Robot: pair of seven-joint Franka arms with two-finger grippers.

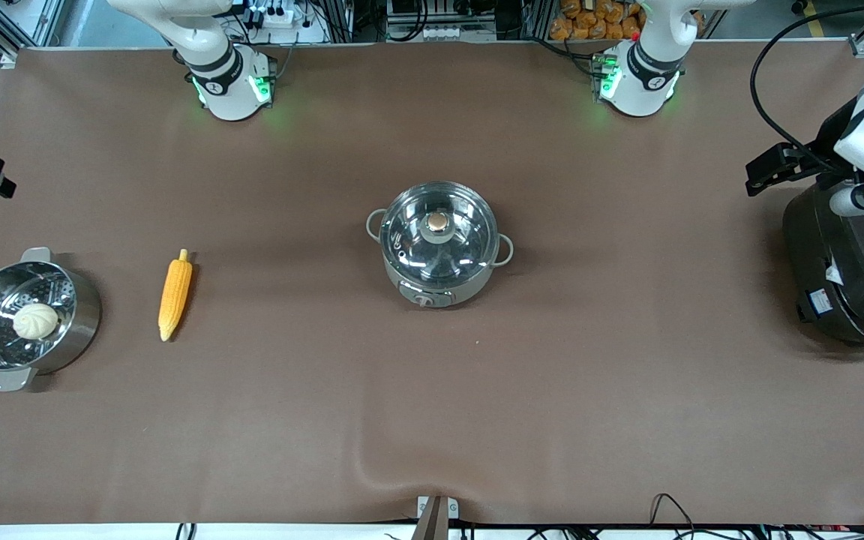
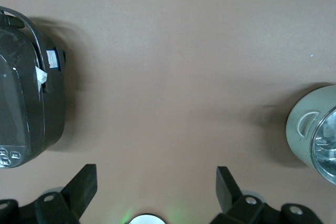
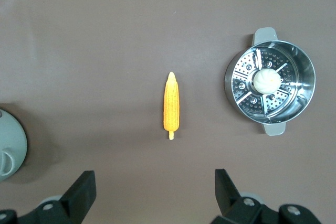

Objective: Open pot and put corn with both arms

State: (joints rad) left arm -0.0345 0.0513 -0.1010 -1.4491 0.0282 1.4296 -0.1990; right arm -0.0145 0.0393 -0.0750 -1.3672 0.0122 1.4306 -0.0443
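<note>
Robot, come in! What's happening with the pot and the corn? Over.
Both tools open, up high, holding nothing. Pot lid on. Corn on table beside steamer. Nothing between.

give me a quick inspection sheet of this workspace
surface: brown mat, a ripple at the edge nearest the front camera
pot: mid-table, glass lid on
corn: flat on the mat, toward the right arm's end
clutter: steamer pot with a bun in it beside the corn; black cooker at the left arm's end
left gripper: open, over bare mat, waiting
right gripper: open, above the corn, waiting
cables: along the table edges, off the mat
surroundings: bread rolls and wired equipment beyond the far edge
</note>
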